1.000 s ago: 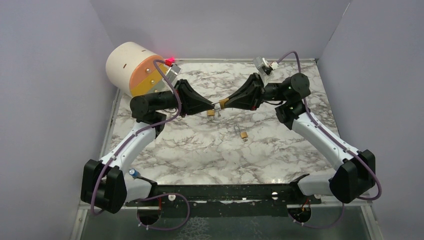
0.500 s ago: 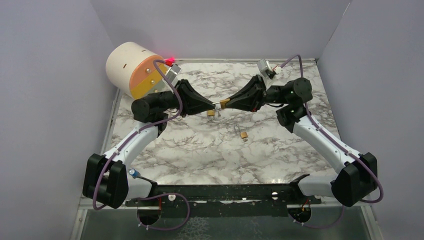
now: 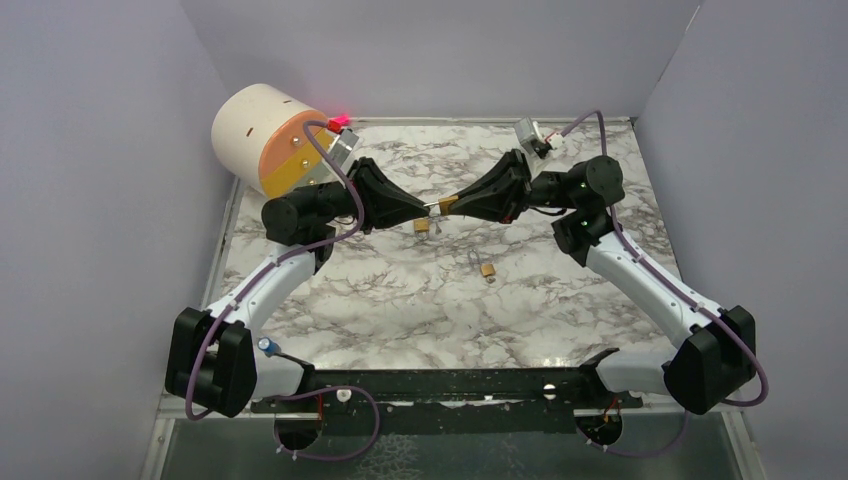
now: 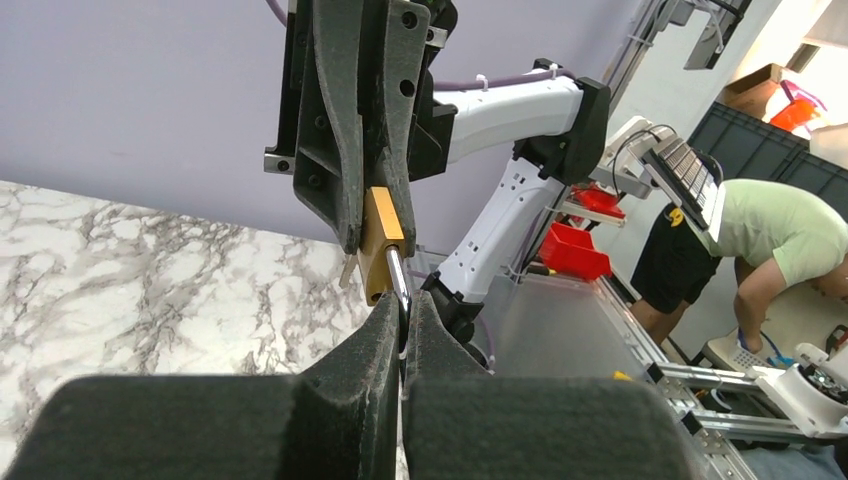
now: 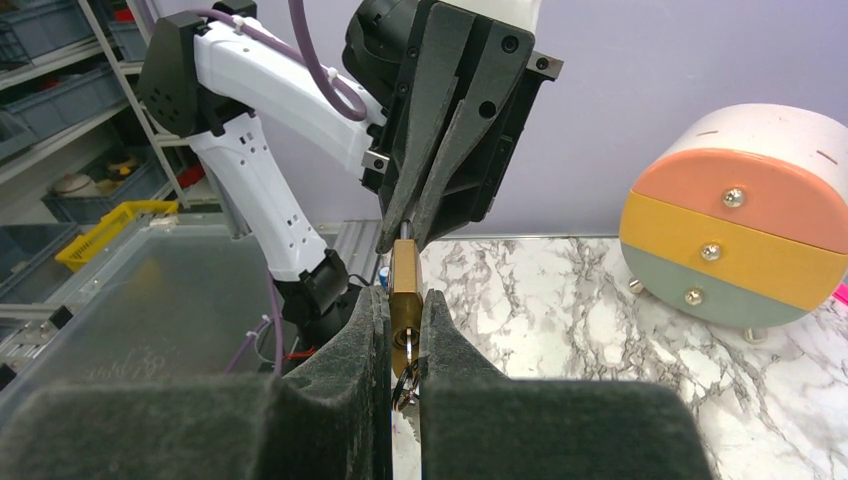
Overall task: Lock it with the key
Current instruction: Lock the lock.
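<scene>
Where the two arms meet in mid-air above the marble worktop [image 3: 560, 150], you have the left claw [image 4: 401, 312] pressed fully together on the silver shackle [image 4: 397, 278] of a brass padlock [image 4: 381, 236], with no gap showing between its fingers. Your right claw [image 5: 405, 318] faces it tip to tip and is clamped narrowly on the padlock's body, one pad against each flat side. The padlock therefore sits between both claws, clear of the worktop, with its shackle end pointing into the left claw.

In the right wrist view, something silvery shows just under the padlock, tucked between the right claw's fingers; it is too hidden to tell whether it is the key. From above, a small brass piece [image 3: 424, 226] sits just under the left claw's tip, and you cannot tell whether it hangs or lies on the worktop. A second small padlock [image 3: 488, 270] lies on the worktop, below the right claw. A round drawer unit [image 3: 262, 135] stands behind the left claw's wrist.
</scene>
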You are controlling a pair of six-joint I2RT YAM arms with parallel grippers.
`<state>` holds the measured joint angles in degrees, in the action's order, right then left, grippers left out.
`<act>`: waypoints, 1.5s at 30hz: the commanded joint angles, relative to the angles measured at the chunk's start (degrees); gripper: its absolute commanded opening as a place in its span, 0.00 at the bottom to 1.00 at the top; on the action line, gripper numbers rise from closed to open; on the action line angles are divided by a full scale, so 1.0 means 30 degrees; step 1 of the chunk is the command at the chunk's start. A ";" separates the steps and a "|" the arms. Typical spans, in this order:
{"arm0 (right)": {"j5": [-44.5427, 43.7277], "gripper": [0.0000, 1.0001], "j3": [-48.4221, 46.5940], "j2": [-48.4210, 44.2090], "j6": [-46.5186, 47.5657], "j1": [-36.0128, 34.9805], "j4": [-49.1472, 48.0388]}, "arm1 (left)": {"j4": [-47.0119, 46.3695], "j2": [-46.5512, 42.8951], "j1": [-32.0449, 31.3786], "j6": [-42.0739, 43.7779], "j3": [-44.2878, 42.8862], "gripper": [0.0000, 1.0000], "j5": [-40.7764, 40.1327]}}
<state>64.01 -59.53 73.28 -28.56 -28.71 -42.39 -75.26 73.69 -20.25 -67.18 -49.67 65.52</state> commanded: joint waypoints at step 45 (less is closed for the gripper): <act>-0.5501 0.55 -0.1238 -0.1070 0.1059 -0.1953 0.4146 | 0.6030 0.0053 -0.2423 0.8556 -0.0917 0.00 -0.3950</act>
<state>49.89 -63.16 71.09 -27.24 -32.88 -33.04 -63.90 71.72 -26.30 -43.22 -51.00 51.48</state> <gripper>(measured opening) 0.445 0.014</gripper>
